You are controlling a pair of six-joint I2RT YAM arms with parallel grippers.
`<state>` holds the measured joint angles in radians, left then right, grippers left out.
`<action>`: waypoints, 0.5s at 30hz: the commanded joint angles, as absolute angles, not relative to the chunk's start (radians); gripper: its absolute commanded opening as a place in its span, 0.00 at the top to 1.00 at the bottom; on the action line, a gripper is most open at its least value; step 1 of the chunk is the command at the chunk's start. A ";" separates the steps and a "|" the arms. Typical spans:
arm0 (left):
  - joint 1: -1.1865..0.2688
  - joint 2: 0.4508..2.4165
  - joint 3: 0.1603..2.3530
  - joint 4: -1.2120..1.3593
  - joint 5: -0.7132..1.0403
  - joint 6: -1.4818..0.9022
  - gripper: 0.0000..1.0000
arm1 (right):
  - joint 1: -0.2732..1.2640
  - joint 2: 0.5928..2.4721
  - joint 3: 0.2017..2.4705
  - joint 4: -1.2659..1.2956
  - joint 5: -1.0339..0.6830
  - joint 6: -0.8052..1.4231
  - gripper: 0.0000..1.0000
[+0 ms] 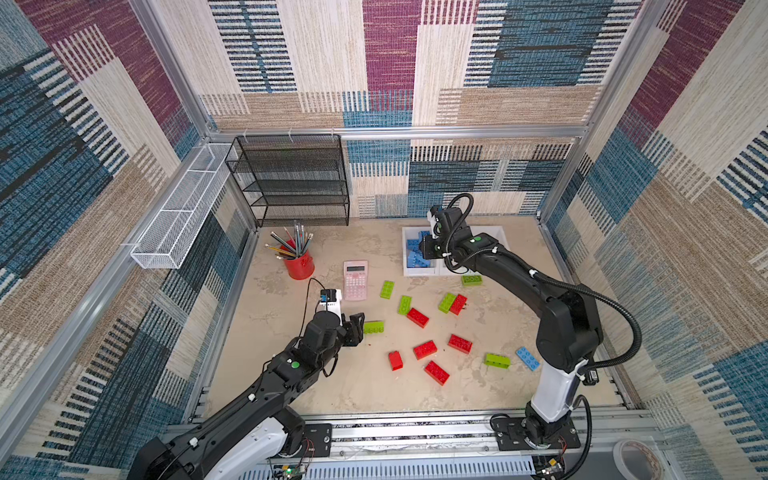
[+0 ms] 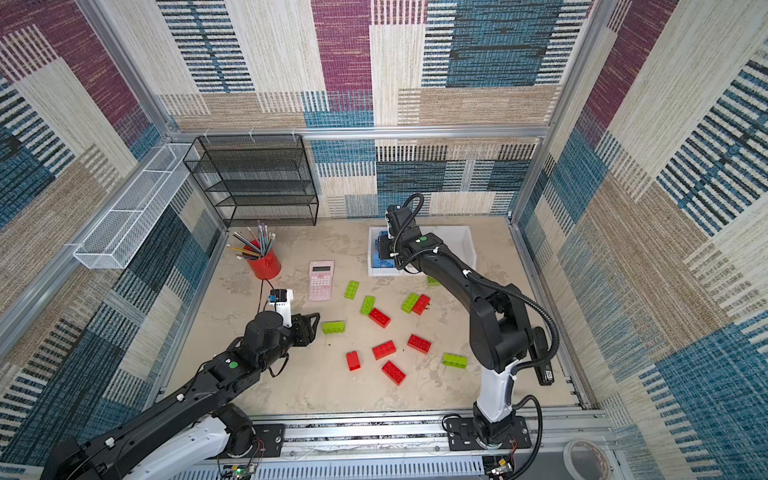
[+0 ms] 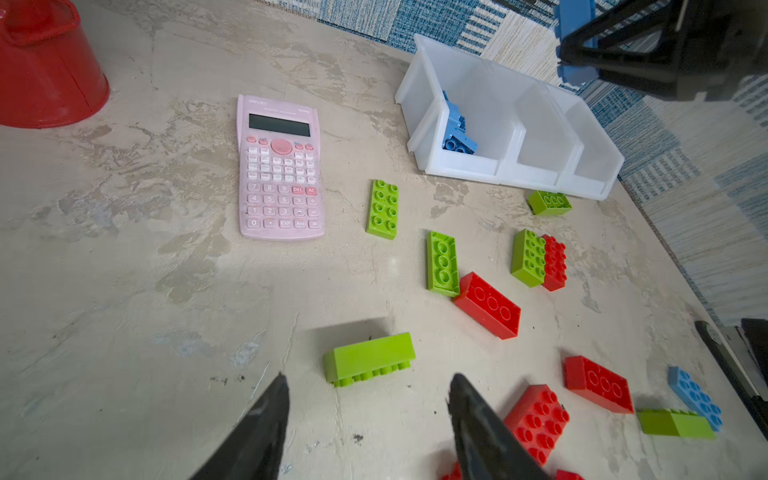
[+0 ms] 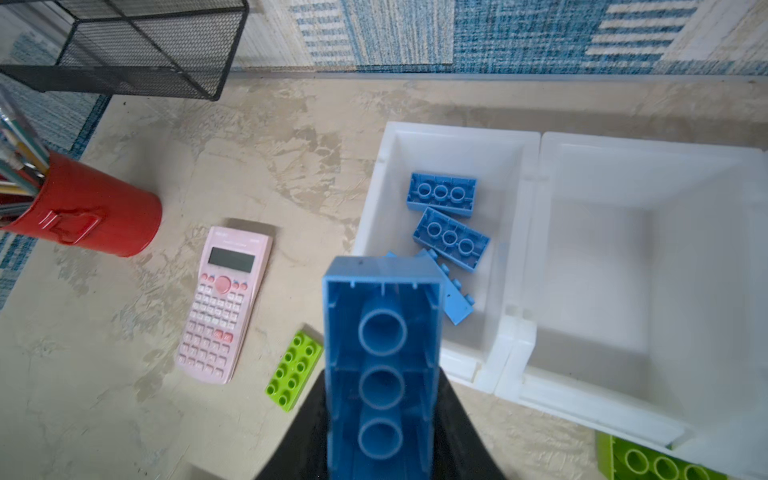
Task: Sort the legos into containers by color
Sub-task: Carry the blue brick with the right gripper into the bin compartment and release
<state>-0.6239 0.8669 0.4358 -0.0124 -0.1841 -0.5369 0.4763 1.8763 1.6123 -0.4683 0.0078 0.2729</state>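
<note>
Depositing blue brick (image 4: 380,353), clamped in right jaws above end container (image 4: 457,141) of blue bricks (image 4: 451,237); next, centre over opening and release; left jaws apart, just short of green brick (image 3: 370,357) on surface (image 3: 124,291).

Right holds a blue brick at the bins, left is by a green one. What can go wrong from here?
1. The blue brick in the right gripper hangs high over the bin of blue bricks; dropped from here, it may bounce off them or the rim and land outside.
2. The left gripper, open, may shove the side-lying green brick instead of straddling it.
</note>
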 commanded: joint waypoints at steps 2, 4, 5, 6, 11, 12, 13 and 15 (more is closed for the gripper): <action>-0.623 0.911 0.452 0.015 -0.201 -0.495 0.38 | 0.455 1.959 1.696 -0.437 0.000 0.228 0.71; -0.622 0.933 0.465 0.010 -0.204 -0.495 0.38 | 0.444 2.005 1.729 -0.431 -0.009 0.220 0.70; -0.622 0.943 0.470 0.008 -0.202 -0.492 0.38 | 0.439 2.026 1.745 -0.430 -0.011 0.216 0.70; -0.621 0.953 0.472 0.010 -0.201 -0.492 0.38 | 0.436 2.045 1.758 -0.430 -0.010 0.211 0.70; -0.621 0.990 0.490 0.011 -0.192 -0.489 0.38 | 0.413 2.098 1.778 -0.402 -0.024 0.207 0.68; -0.621 0.996 0.494 0.012 -0.189 -0.488 0.38 | 0.410 2.106 1.779 -0.394 -0.029 0.209 0.67; -0.620 1.003 0.497 0.012 -0.186 -0.487 0.38 | 0.407 2.114 1.778 -0.387 -0.033 0.208 0.65; -0.620 1.014 0.501 0.014 -0.181 -0.484 0.38 | 0.405 2.125 1.777 -0.376 -0.045 0.208 0.61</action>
